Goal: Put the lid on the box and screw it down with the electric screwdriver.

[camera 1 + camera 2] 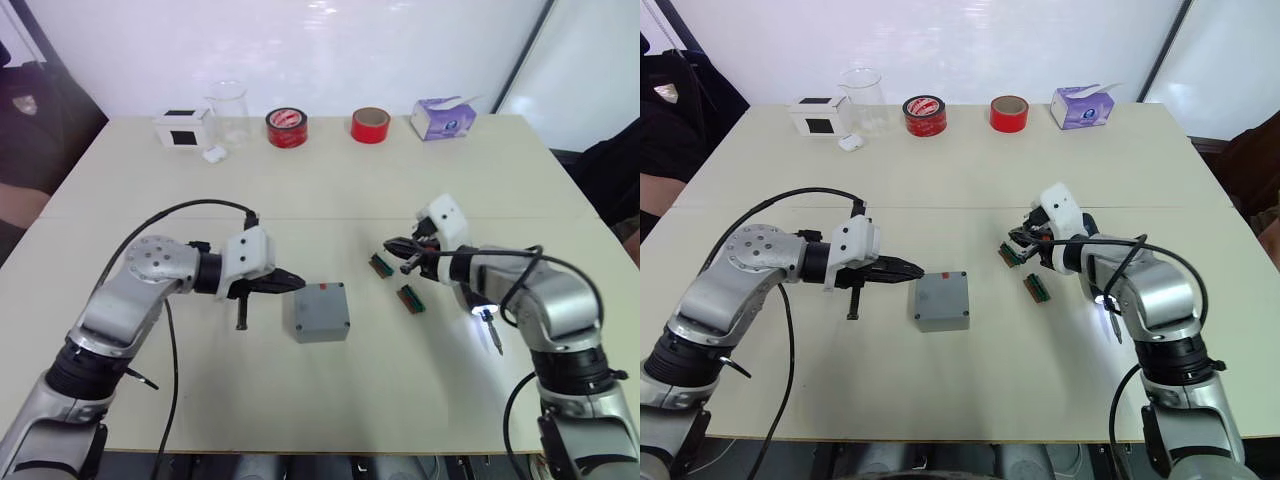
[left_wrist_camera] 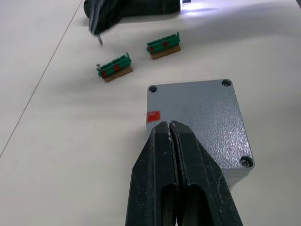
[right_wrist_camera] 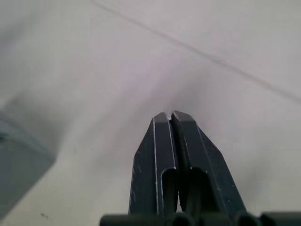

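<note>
a: where is the box (image 1: 321, 311)?
b: mid-table, lid (image 2: 201, 113) already seated. left gripper (image 1: 300, 283), pressed together, hovers above its rim.
a: right gripper (image 1: 391, 246)?
b: pressed together also, empty.

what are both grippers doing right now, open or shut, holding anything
Left gripper: shut, holding nothing, its tips at the edge of the box by the red mark.
Right gripper: shut, holding nothing.
</note>
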Tool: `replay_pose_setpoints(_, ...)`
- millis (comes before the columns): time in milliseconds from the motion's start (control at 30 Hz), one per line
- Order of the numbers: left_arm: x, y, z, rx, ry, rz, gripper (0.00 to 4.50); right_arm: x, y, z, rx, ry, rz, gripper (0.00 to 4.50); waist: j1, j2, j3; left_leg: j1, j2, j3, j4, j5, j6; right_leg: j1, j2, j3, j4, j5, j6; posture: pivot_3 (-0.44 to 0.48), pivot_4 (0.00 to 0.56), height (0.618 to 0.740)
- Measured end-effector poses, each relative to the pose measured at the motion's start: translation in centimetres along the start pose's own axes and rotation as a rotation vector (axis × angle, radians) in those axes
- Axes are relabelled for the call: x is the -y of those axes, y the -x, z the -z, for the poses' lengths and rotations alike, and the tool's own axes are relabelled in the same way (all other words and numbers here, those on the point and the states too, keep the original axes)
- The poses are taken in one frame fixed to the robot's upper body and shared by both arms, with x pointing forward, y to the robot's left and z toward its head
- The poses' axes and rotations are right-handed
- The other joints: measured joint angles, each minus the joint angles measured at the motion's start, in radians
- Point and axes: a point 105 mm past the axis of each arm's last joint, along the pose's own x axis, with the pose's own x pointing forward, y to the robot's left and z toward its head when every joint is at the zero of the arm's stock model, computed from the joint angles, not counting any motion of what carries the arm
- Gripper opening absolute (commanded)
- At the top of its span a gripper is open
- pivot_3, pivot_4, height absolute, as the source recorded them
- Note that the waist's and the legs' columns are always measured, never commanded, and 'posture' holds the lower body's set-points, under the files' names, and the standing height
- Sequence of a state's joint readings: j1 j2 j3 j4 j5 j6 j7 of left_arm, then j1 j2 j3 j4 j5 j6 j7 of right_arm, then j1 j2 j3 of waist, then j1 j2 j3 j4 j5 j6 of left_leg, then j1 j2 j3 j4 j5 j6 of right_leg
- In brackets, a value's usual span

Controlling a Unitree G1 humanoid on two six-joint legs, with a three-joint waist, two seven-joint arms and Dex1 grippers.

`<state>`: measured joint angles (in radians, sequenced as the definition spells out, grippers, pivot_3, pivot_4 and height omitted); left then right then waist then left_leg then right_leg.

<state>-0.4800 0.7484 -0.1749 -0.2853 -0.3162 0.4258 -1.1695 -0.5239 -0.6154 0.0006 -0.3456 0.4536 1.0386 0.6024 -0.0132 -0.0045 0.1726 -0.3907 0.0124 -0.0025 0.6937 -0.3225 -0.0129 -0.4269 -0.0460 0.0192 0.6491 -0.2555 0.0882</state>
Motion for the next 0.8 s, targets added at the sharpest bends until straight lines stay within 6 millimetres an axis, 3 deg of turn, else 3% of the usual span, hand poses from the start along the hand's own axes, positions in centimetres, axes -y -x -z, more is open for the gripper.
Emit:
replay_pose_setpoints(67, 0.0, 0.1, 0.1, -0.003, 0.002, -0.001, 0.00, -1.5, 0.3, -1.2, 0.014, 0.016, -0.071, 0.01, 0.000, 0.000, 0.000, 0.000, 0.000, 0.000, 0.000, 0.000, 0.000, 0.000, 0.000, 0.000, 0.000, 0.000, 0.000, 0.000, 0.150, 0.739)
replay_pose_setpoints(200, -0.1, 0.3, 0.4, -0.018, 0.008, -0.006, 0.00, -5.0, 0.4, -1.4, -0.034, 0.033, -0.223, 0.01, 0.000, 0.000, 0.000, 0.000, 0.000, 0.000, 0.000, 0.000, 0.000, 0.000, 0.000, 0.000, 0.000, 0.000, 0.000, 0.000, 0.150, 0.739)
replay_pose_setpoints(433, -0.1, 0.4, 0.5, -0.020, 0.011, -0.009, 0.00, -7.7, -0.4, -0.6, -0.104, 0.068, -0.327, 0.01, 0.000, 0.000, 0.000, 0.000, 0.000, 0.000, 0.000, 0.000, 0.000, 0.000, -0.001, 0.000, 0.000, 0.000, 0.000, 0.000, 0.150, 0.739)
replay_pose_setpoints(800, 0.5, 0.3, 0.7, -0.025, 0.017, -0.013, 0.00, -7.3, -1.2, 0.0, -0.124, 0.078, -0.310, 0.01, 0.000, 0.000, 0.000, 0.000, 0.000, 0.000, 0.000, 0.000, 0.000, 0.000, 0.000, 0.000, 0.000, 0.000, 0.000, 0.000, 0.150, 0.739)
